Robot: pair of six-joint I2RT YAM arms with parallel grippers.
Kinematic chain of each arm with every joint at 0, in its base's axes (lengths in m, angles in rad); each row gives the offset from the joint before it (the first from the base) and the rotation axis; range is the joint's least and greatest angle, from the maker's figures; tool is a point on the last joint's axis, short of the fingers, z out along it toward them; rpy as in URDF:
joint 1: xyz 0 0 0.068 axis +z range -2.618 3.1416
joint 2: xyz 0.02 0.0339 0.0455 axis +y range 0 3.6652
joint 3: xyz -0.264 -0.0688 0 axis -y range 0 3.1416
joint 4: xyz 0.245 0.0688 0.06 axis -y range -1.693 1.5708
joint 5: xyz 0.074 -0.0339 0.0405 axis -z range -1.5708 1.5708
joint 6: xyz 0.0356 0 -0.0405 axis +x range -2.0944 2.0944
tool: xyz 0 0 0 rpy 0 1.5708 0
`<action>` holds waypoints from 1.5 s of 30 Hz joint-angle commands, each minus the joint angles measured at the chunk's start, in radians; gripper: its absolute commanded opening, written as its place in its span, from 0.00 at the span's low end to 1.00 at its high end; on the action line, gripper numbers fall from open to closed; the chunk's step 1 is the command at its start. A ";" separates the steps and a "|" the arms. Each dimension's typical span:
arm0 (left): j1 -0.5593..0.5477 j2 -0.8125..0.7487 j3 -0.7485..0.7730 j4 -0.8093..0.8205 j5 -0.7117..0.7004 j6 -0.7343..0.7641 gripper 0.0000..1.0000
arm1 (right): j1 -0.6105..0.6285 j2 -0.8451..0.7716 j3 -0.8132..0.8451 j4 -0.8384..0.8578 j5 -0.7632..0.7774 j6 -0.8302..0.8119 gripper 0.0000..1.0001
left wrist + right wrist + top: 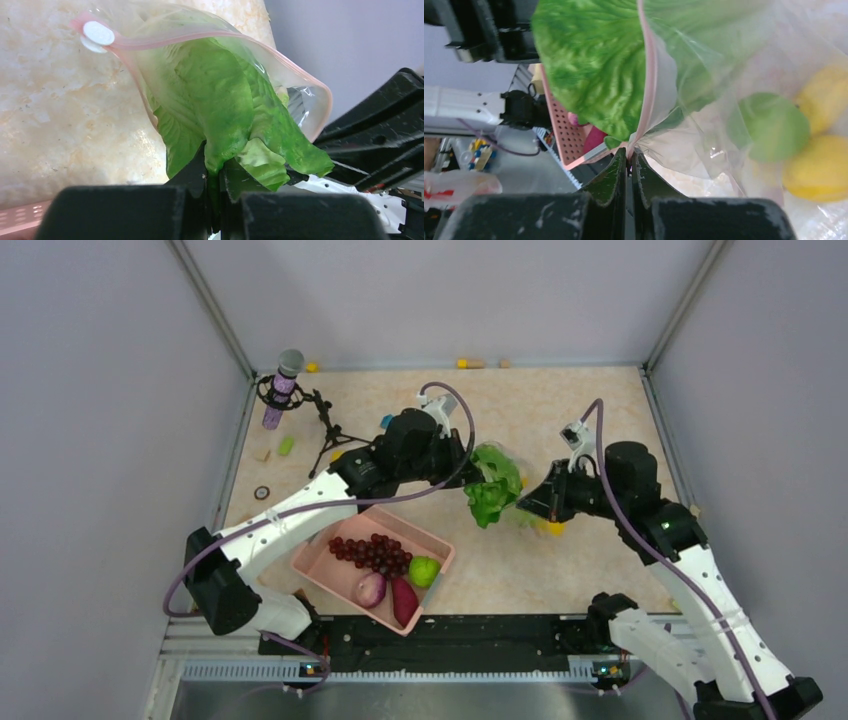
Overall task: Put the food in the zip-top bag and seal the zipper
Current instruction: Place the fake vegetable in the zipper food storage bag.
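While the lettuce [220,110] is only part-way through the mouth of the zip-top bag [296,100], you have both claws committed. The left claw [214,170] is clenched on the stem end of the leaf. The right claw [629,160] is clenched on the bag's lip, pinching the zipper [648,85] and the film just beside it.

Finding on position: in the top view the bag sits between the two claws, to the right of your left claw. The lettuce's long axis runs from the left claw's tips toward the right claw, leaf tips leading and stem trailing outside. The left wrist view shows the pink strip arching over the upper leaf, so the mouth stands open around it. The lower lobes hang outside the lip.

Assessment: the coming move looks like a pull by your right arm, drawing the bag over the lettuce, with the left claw holding the leaf nearly still. The broad lobes could catch on the strip.

Inside the film you have a green round fruit [774,125] and a lemon [819,170]. The grapes [375,552], onion [370,588] and sweet potato [403,600] lie in the pink basket [310,565] on the counter [560,410], not yet bagged. The zipper is unsealed.
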 commanded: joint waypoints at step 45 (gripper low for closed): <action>0.013 0.160 0.291 -0.086 0.157 0.579 0.00 | 0.006 -0.067 0.125 0.099 -0.320 0.042 0.00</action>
